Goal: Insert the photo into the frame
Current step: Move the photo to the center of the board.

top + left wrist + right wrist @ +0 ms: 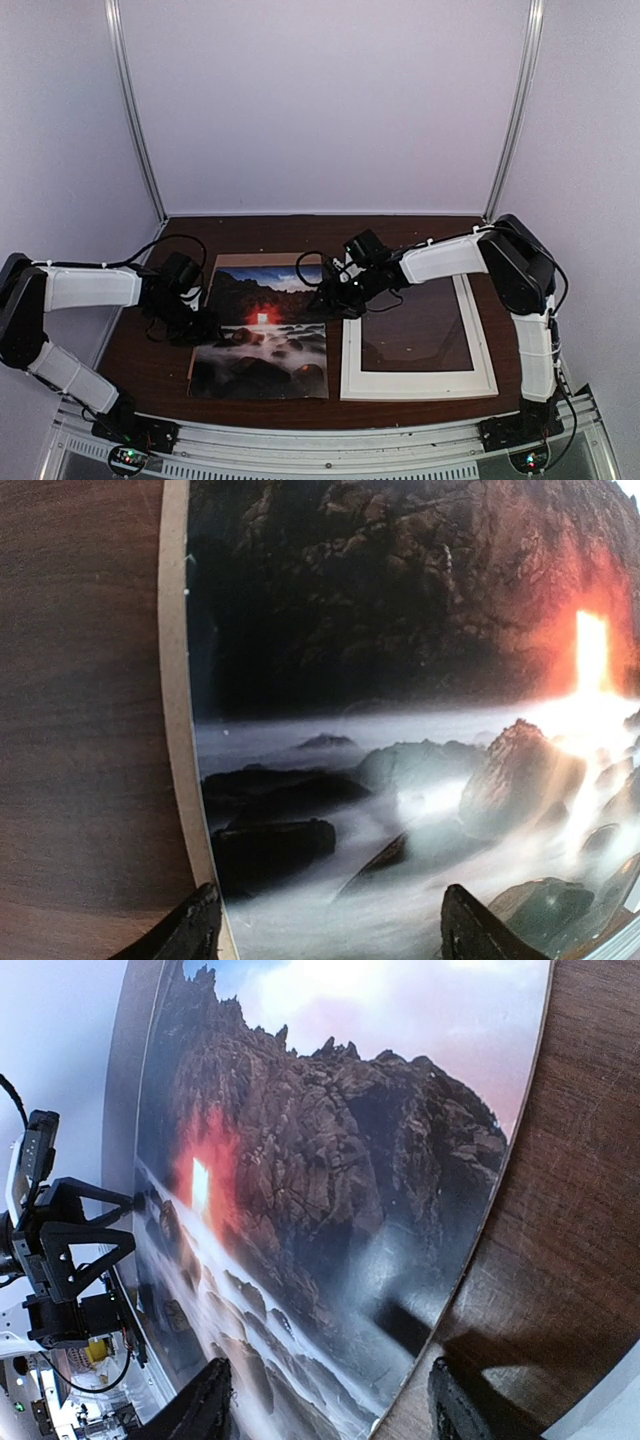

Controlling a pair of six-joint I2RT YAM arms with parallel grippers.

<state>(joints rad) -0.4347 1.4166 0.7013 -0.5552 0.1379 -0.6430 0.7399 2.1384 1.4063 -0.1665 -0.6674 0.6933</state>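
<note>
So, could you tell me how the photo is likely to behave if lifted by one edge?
The photo looks like a thin sheet lying flat on a brown board, so it will probably sag if lifted by one edge. Its surface seems glossy, so a push may slide it.

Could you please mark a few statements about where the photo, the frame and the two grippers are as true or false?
1. The photo lies on the table, left of the white frame. True.
2. The photo already sits inside the frame. False: it lies beside it, on a brown board.
3. The left gripper has its fingers apart over the photo's left edge. True.
4. The right gripper is shut. False: it is open, at the photo's right edge.
</note>
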